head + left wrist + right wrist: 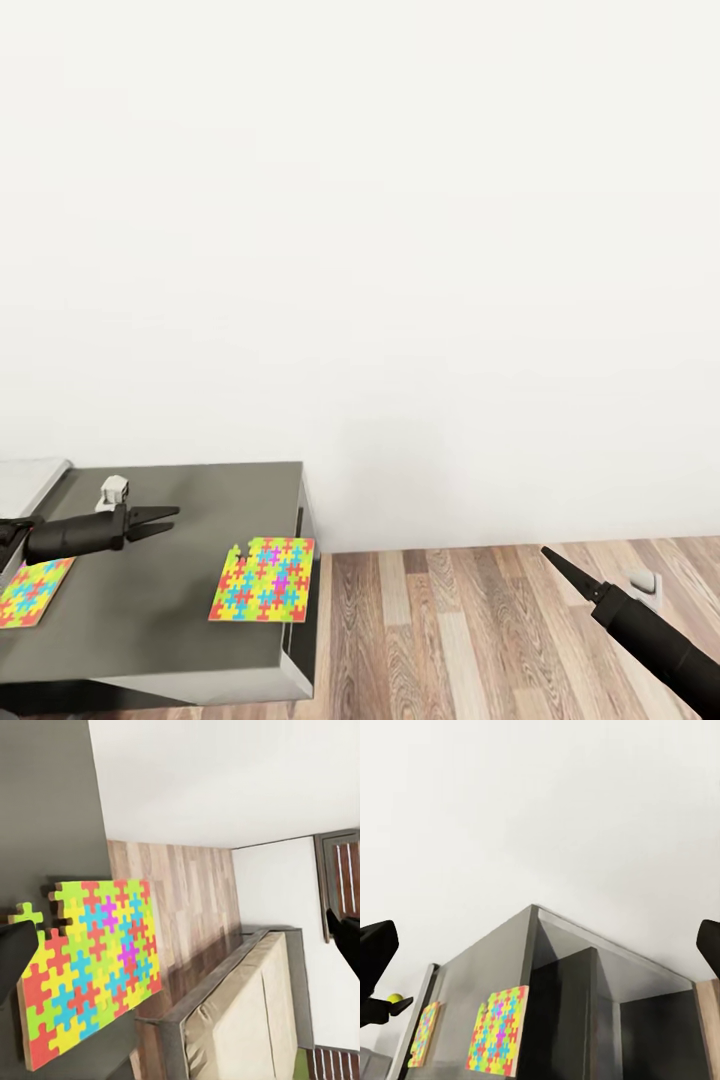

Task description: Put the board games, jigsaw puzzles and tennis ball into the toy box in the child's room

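Presently at the dark grey end of the table [150,640], both arms out, nothing gripped.

Left gripper [160,518] hovers over the table top, fingers spread wide, broad gap, empty. One jigsaw puzzle [263,579] lies flat at the table's corner nearest the wood floor [480,630], its edge at the rim. Second jigsaw puzzle [30,590] lies further along the table, under the left arm. Right gripper [556,563] hangs over the floor, well off the table; its wrist view shows fingers spread wide. Bed [240,1020] visible beyond the floor.
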